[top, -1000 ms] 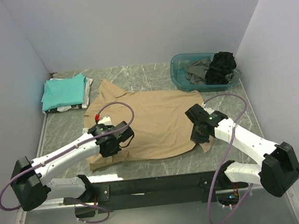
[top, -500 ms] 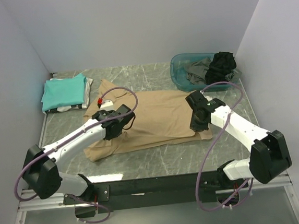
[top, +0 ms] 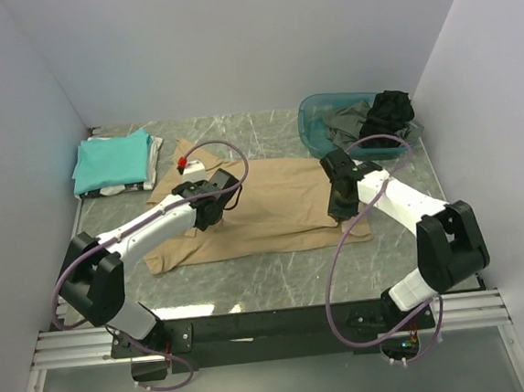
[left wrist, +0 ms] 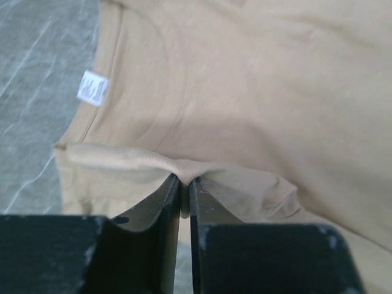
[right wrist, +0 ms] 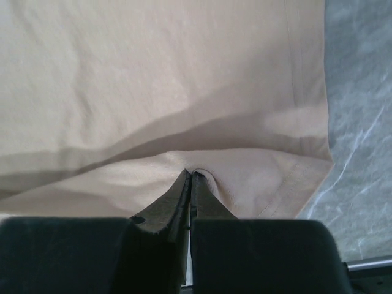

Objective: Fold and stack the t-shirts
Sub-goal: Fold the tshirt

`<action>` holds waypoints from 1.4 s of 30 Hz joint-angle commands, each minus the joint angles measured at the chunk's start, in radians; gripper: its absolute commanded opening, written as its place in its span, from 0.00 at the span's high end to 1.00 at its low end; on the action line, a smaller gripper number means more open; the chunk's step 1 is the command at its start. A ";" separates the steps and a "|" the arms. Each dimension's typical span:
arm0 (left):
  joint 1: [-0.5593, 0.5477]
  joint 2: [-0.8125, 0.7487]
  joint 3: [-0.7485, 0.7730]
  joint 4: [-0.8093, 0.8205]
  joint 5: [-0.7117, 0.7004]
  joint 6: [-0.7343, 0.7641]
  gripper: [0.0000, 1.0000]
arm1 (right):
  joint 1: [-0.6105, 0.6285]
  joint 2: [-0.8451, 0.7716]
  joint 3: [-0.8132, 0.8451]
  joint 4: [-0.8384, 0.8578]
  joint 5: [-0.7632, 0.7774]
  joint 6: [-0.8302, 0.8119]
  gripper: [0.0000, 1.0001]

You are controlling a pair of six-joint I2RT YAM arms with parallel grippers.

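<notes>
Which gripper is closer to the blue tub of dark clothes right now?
Right. The right gripper, shut on the tan t-shirt, is just on the near side of the blue tub; the left gripper holds the shirt's opposite end.

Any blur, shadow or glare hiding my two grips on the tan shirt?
Left wrist: tan shirt sharp, left gripper close, soft-edged and dark. Right wrist: right gripper dark, a shadow band across the cloth above it. Top external: even light, no glare.
</notes>
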 commanded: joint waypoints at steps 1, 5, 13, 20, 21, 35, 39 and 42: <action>0.021 0.038 0.033 0.160 -0.028 0.061 0.83 | -0.020 0.048 0.065 0.037 0.036 -0.041 0.97; 0.062 0.106 0.047 0.215 -0.031 0.093 0.69 | -0.040 0.125 0.099 0.066 0.068 -0.072 0.82; 0.154 0.176 0.171 0.186 -0.082 0.092 0.01 | -0.075 0.207 0.226 0.072 0.206 -0.066 0.21; 0.154 0.000 0.011 0.205 0.031 0.022 0.01 | -0.066 0.018 0.078 0.121 0.147 -0.128 0.12; 0.154 -0.044 -0.017 0.199 0.038 0.009 0.01 | -0.063 -0.031 0.055 0.135 0.115 -0.144 0.12; 0.205 -0.232 -0.366 0.498 0.400 0.024 0.03 | -0.060 -0.025 -0.153 0.306 -0.137 -0.184 0.12; 0.230 -0.129 -0.312 0.450 0.403 0.024 0.17 | -0.060 -0.026 -0.163 0.310 -0.125 -0.188 0.12; 0.239 -0.089 -0.298 0.412 0.366 0.011 0.23 | -0.060 -0.030 -0.171 0.322 -0.133 -0.190 0.12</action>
